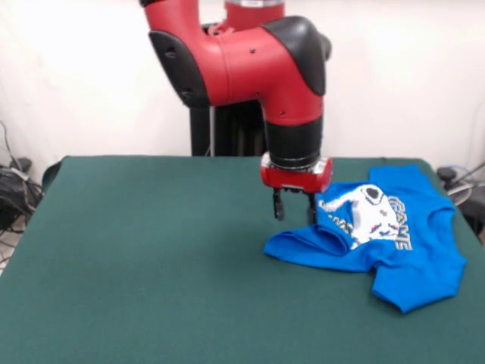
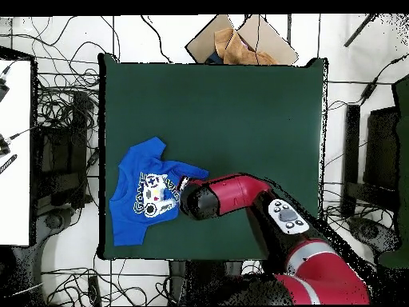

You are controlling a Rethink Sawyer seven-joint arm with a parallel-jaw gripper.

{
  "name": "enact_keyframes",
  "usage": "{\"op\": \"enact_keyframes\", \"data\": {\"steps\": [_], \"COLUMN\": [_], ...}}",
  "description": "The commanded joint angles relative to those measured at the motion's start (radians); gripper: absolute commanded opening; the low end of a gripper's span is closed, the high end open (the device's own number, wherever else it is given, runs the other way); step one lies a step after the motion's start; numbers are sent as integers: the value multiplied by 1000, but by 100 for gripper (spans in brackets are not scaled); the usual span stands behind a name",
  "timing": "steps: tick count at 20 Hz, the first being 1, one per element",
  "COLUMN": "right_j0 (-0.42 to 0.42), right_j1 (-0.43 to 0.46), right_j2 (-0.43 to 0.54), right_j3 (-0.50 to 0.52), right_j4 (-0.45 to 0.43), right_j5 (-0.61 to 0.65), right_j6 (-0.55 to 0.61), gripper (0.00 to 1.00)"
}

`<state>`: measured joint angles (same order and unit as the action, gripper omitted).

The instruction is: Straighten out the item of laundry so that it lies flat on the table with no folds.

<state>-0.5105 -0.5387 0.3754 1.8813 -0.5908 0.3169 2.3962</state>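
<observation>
Currently we see a bright blue T-shirt (image 1: 394, 235) lying on a dark green table (image 1: 151, 265), close to one side edge and nearer the robot's end than the far end. From the front it sits toward the right edge, in the far half.

The gripper (image 1: 295, 206) of the red and black arm hangs just beside the shirt's inner edge, over bare cloth. Its two dark fingers (image 1: 278, 205) point down, fully open, and they hold nothing.

We judge the task partly done at best. The printed chest faces up and much of the body lies spread. However, the edge nearest the gripper is rolled over into a thick fold, and the hem there looks tucked and bunched. Those folds are left to pull flat.

From overhead (image 2: 148, 196), the arm covers the gripper and part of the shirt's edge. We cannot tell whether the fingertips touch the table.
</observation>
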Motion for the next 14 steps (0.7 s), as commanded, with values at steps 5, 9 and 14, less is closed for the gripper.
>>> {"op": "enact_keyframes", "data": {"steps": [5, 9, 14], "right_j0": [-76, -50, -19], "right_j1": [30, -20, -57], "right_j2": [173, 143, 120], "right_j3": [22, 78, 144], "right_j4": [89, 121, 145], "right_j5": [105, 110, 75], "right_j6": [-80, -13, 29], "gripper": [100, 100, 100]}}
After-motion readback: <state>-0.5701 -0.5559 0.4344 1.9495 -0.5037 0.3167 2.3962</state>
